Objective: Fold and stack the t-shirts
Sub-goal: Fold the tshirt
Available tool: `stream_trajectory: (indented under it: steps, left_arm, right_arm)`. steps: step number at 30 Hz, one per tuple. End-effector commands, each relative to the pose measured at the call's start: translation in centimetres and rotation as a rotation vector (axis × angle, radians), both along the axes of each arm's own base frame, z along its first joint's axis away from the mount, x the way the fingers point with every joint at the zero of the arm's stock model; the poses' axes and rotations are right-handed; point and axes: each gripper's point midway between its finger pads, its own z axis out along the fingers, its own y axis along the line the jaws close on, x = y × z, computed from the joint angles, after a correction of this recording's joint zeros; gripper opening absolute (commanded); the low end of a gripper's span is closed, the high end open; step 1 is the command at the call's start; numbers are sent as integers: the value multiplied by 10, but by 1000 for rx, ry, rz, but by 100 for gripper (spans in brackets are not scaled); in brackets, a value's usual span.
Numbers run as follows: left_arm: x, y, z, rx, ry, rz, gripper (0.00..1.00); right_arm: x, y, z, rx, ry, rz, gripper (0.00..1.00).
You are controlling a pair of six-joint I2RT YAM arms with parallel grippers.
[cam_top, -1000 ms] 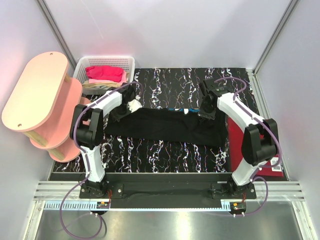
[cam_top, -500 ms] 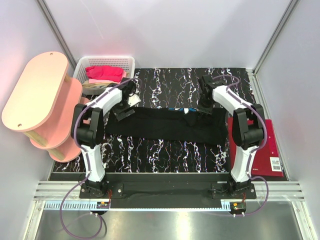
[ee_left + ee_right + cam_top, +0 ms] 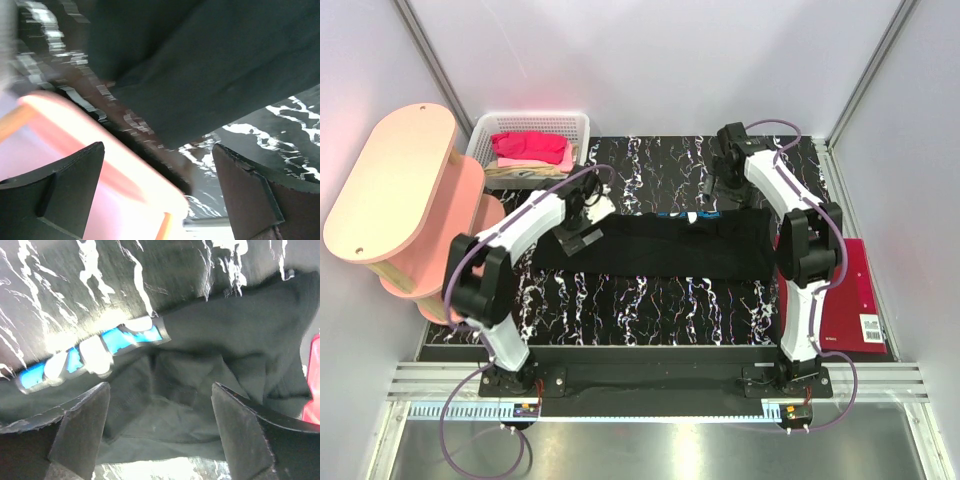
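T-shirts: three. The black t-shirt (image 3: 665,245) is spread flat, right of the basket (image 3: 535,119); the red t-shirt (image 3: 845,300) is inside the basket; the pink t-shirt (image 3: 530,147) is inside the basket.
Left gripper (image 3: 157,147): jaws wide apart, empty, at the black t-shirt's left end.
Right gripper (image 3: 160,385): jaws wide apart, empty, above its far edge.

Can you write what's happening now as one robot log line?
black shirt on table | left jaws open | right jaws open, over shirt

Black t-shirt (image 3: 665,245) dropped, lies flatter; left gripper (image 3: 580,238), right gripper (image 3: 715,190) jaws now apart; right one shifted farther back.
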Motion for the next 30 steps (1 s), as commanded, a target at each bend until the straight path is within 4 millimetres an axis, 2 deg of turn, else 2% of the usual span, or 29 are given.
stream_trajectory:
  steps: [1,2,3,4,5,7,8,11,15,20,30]
  left_arm:
    - [3,-9,-28,-52,70,35,96]
    - [7,-11,-35,-47,79,38,96]
    - [13,-13,-34,-53,73,38,96]
    - [16,-15,-37,-53,78,39,96]
    - [19,-16,-44,-49,94,42,96]
    - [27,-18,-46,-47,87,46,96]
    - [29,-18,-54,-39,103,50,96]
    - [35,-17,-62,-37,110,67,96]
    - [30,-13,-74,-31,129,80,96]
    - [15,-5,-84,-18,147,82,95]
    - [3,3,-82,-4,139,67,95]
  right_arm:
    - [-29,-4,37,44,-62,-10,86]
    - [-34,8,54,121,-109,23,83]
    - [-51,10,37,147,-62,35,78]
    - [-58,13,34,172,-58,31,75]
    - [-75,20,26,226,-28,57,73]
    - [-88,22,15,251,-2,65,67]
    - [-96,21,3,250,23,63,66]
    - [-101,23,-15,260,55,63,62]
    - [-96,30,-28,282,79,70,57]
    - [-77,33,-44,262,99,75,53]
    - [-39,37,-44,232,70,81,52]
